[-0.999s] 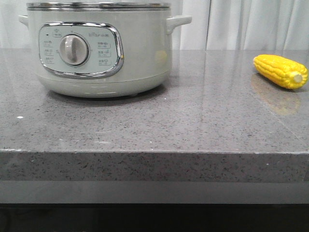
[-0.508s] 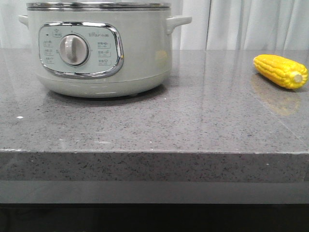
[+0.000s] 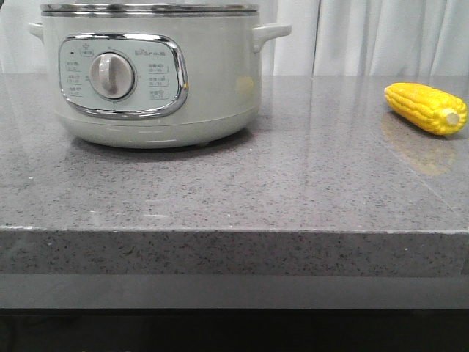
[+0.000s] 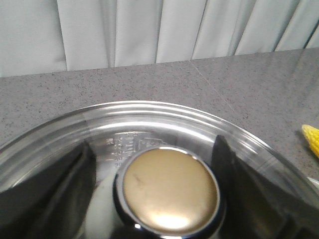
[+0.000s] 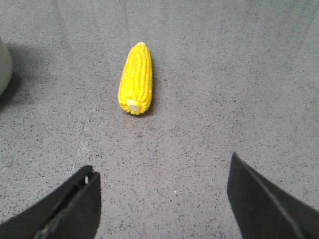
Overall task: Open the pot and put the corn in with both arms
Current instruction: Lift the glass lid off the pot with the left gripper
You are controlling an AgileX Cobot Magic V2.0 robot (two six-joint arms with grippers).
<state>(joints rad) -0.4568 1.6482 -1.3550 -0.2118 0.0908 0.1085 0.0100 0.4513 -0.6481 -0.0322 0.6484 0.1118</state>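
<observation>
Nothing on the counter has shifted since the earlier frames: one pot sits at the left of the grey speckled countertop, its lid on, and one corn lies well apart from it at the far right, pale stub end pointing toward the front edge. From the front I count two side handles on the pot, one round silver dial inside one chrome-framed panel, and neither arm shows in that view. Seen from the left wrist, the left gripper hangs directly over the glass lid, its two dark fingers spread wide on either side of the single brass-coloured knob; they are starting to close on the knob. A sliver of the corn shows at that view's edge. Seen from the right wrist, the right gripper hovers above bare counter with its two fingers parted and holding nothing; the corn lies ahead of them, untouched, stub end facing the gripper. White curtains hang behind the counter.
</observation>
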